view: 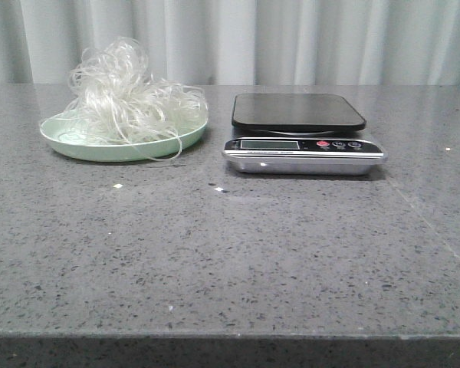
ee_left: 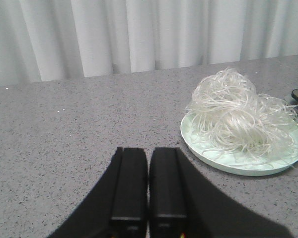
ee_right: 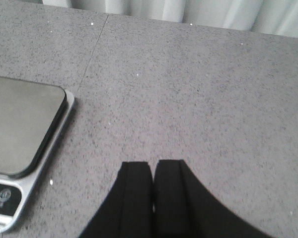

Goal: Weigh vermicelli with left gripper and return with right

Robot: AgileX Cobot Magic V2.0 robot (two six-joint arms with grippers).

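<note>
The vermicelli (view: 130, 96) is a fluffy heap of thin white strands on a pale green plate (view: 69, 142) at the back left of the table. It also shows in the left wrist view (ee_left: 238, 111) on the plate (ee_left: 208, 153). The scale (view: 303, 146) stands to the plate's right, its black platform (view: 297, 111) bare. My left gripper (ee_left: 148, 148) is shut and empty, over bare table short of the plate. My right gripper (ee_right: 153, 162) is shut and empty, beside the scale (ee_right: 20, 129). Neither gripper shows in the front view.
The table is grey speckled stone (view: 230, 253) with a front edge near the bottom of the front view. A white curtain (view: 291, 38) hangs behind the table. The scale has a display (view: 270, 144) and buttons (view: 337, 144) on its front.
</note>
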